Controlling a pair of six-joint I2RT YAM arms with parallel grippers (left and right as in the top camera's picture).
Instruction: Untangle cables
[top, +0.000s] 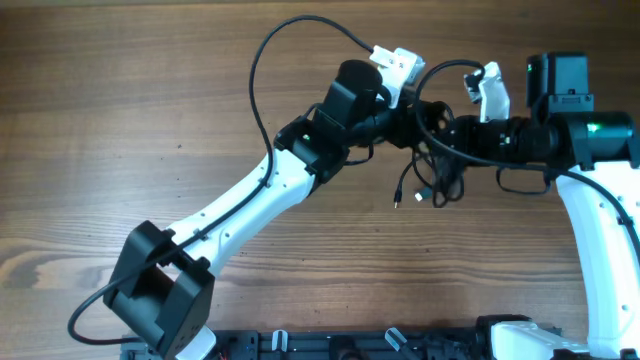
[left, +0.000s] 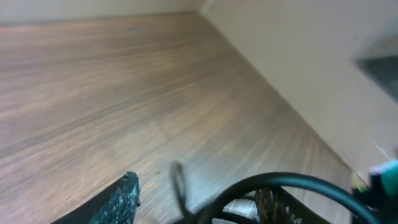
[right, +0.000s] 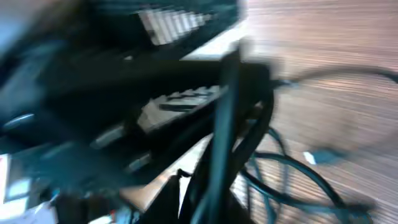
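Observation:
The cables (top: 437, 180) hang as a tangled bunch of thin black cords between my two grippers, above the wooden table. One metal-tipped plug (top: 397, 203) dangles at the bunch's lower left. My left gripper (top: 405, 118) reaches in from the left. In the left wrist view its fingers (left: 124, 199) stand well apart, and a thin cord (left: 178, 183) passes loosely between them. My right gripper (top: 437, 128) meets the bunch from the right. The right wrist view is blurred: cords (right: 273, 168) run up in front of the jaws and a plug (right: 317, 157) hangs beyond them.
The left arm's own thick black wire (top: 262, 70) arcs high over the table's back. A pale wall (left: 311, 68) borders the table on that side. A black rail (top: 340, 345) with the arm bases lines the front edge.

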